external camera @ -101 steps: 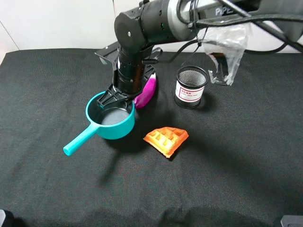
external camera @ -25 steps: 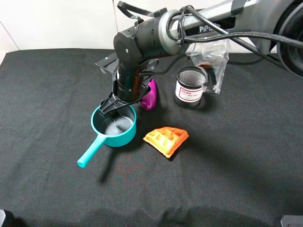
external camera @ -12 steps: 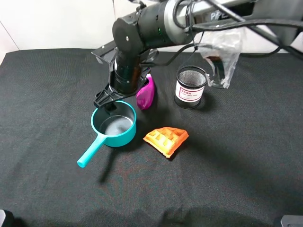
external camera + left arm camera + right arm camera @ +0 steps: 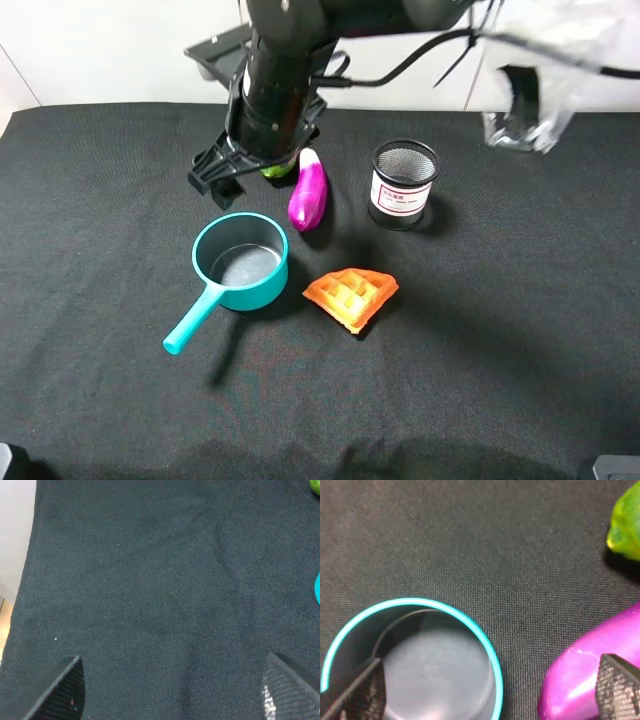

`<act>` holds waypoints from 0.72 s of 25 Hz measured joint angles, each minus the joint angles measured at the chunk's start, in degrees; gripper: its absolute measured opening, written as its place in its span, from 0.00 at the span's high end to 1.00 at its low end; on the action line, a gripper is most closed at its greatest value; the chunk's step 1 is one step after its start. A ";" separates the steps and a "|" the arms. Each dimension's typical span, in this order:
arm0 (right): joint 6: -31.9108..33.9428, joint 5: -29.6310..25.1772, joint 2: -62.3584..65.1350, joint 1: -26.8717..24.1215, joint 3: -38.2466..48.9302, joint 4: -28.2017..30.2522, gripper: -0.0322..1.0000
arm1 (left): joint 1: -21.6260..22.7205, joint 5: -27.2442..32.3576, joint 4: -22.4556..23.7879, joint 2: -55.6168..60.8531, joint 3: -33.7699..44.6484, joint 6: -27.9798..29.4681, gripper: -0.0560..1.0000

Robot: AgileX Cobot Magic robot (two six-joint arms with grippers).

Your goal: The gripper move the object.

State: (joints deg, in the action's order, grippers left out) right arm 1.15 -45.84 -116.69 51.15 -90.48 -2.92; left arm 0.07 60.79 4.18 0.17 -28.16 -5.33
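Looks like you're basically done: the teal saucepan [image 4: 240, 262] sits free on the black cloth [image 4: 480, 350] left of center, and your right gripper [image 4: 228, 172] hangs above it, jaws wide, holding nothing.

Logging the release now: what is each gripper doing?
Left gripper: open, holding nothing.
Right gripper: open, empty, above the saucepan.

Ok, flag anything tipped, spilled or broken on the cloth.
Nothing stands out. The saucepan sits upright and empty, the mesh cup stands upright, and the eggplant and waffle lie intact.
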 joint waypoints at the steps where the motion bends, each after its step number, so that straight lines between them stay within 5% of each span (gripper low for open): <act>1: 0.00 -0.53 0.78 0.00 0.00 0.00 0.36 | 0.00 0.00 0.00 0.00 0.00 0.00 0.23; 18: 0.00 -7.39 9.07 -1.24 0.00 -0.05 0.36 | 0.00 0.00 0.00 0.00 0.00 0.00 0.23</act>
State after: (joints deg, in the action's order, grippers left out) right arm 1.15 -53.23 -107.62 49.91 -90.48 -2.96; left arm 0.07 60.79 4.18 0.17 -28.16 -5.33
